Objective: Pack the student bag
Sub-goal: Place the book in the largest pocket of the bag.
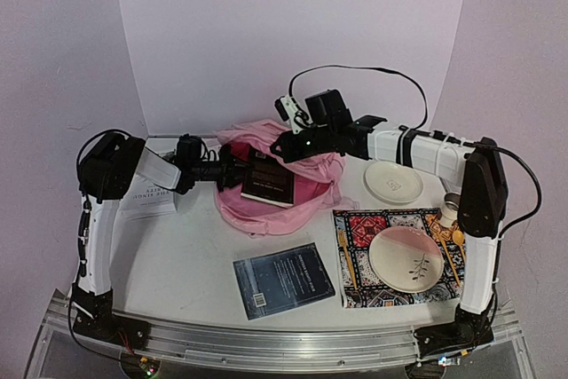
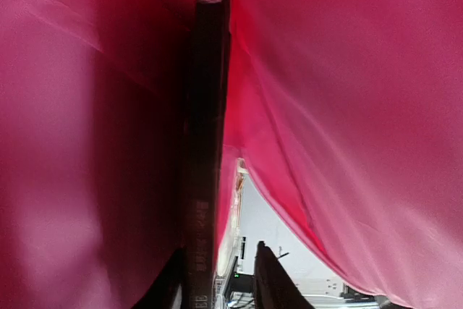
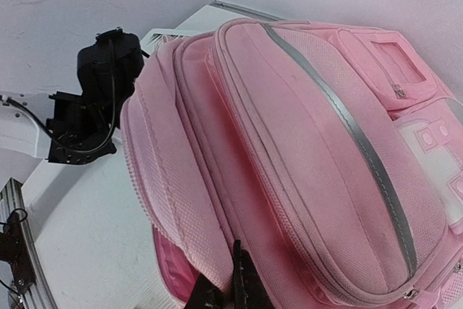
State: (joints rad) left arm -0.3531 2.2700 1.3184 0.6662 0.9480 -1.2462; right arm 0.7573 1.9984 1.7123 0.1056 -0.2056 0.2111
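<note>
The student bag (image 1: 293, 206) lies at mid-table, pink, with its mouth held open. A dark book (image 1: 271, 179) lies in the mouth, cover up. My left gripper (image 1: 235, 170) reaches in from the left. In the left wrist view pink lining (image 2: 347, 106) fills the frame and the book's spine (image 2: 202, 142) stands between my left gripper (image 2: 217, 251) fingers. The right fingertip (image 2: 269, 280) is clear of the book, with a gap showing. My right gripper (image 1: 282, 144) is shut on the bag's upper rim. The right wrist view shows it (image 3: 231, 287) pinching that fabric (image 3: 304, 164).
A blue-black book (image 1: 284, 280) lies at the front. A patterned mat (image 1: 355, 286) on the right carries a pink-white plate (image 1: 406, 256) and gold cutlery (image 1: 342, 255). A white plate (image 1: 393, 181) and a cup (image 1: 451, 206) stand behind it. A white book lies at the left.
</note>
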